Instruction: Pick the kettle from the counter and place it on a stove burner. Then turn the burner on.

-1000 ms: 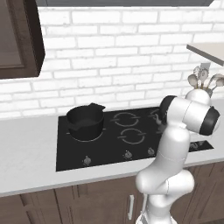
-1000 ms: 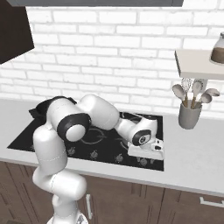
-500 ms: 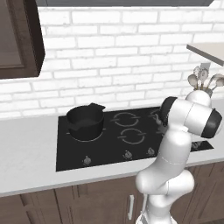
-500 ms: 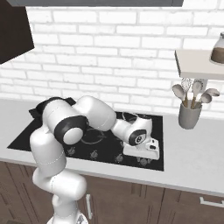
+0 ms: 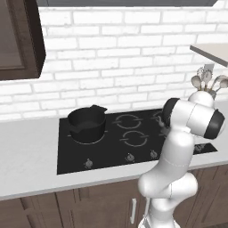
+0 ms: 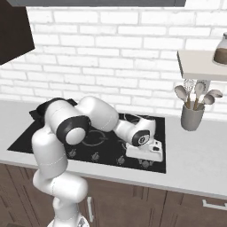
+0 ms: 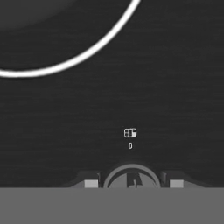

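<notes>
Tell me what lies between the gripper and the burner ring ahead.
Hand view: bare black cooktop glass with one small printed marking; the gripper straddles a knob.

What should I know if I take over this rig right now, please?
Claw: low over the front of the cooktop, fingers either side of a knob; whether they grip it is unclear. The mark by the knob reads 0. A burner ring lies just beyond. The black pot sits on the left ring. Left: turn the knob on, after confirming the kettle is on a burner.
</notes>
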Robot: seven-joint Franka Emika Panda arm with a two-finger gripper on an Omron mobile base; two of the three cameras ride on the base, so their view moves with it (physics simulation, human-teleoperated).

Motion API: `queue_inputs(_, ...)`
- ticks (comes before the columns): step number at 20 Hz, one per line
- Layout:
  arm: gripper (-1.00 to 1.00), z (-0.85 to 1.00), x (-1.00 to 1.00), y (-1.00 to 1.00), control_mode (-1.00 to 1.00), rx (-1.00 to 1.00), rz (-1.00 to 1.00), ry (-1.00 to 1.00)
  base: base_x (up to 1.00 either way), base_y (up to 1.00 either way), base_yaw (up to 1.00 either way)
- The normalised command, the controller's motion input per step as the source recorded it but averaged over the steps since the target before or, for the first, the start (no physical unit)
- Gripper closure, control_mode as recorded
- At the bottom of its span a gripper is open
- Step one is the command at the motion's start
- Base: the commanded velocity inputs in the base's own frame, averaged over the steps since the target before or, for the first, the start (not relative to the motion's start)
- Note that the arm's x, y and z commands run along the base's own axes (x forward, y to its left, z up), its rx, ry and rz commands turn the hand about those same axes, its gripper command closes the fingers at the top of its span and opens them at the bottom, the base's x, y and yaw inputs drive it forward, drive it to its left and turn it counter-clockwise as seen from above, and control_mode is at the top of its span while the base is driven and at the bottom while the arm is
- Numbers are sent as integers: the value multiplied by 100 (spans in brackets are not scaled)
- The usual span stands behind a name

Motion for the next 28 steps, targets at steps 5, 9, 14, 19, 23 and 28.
queue_inputs(5,100,-30,-2,0,-100,0,20,0,0,0,0)
queue_inputs(9,100,-40,-1,0,-100,0,29,0,0,0,0)
queue_inputs(14,100,-45,0,0,-100,0,36,0,0,0,0)
queue_inputs(19,100,-52,0,0,-100,0,40,0,0,0,0)
queue_inputs(23,100,-57,-1,0,-100,0,43,0,0,0,0)
queue_inputs(28,100,-59,-2,0,-100,0,46,-1,0,0,0)
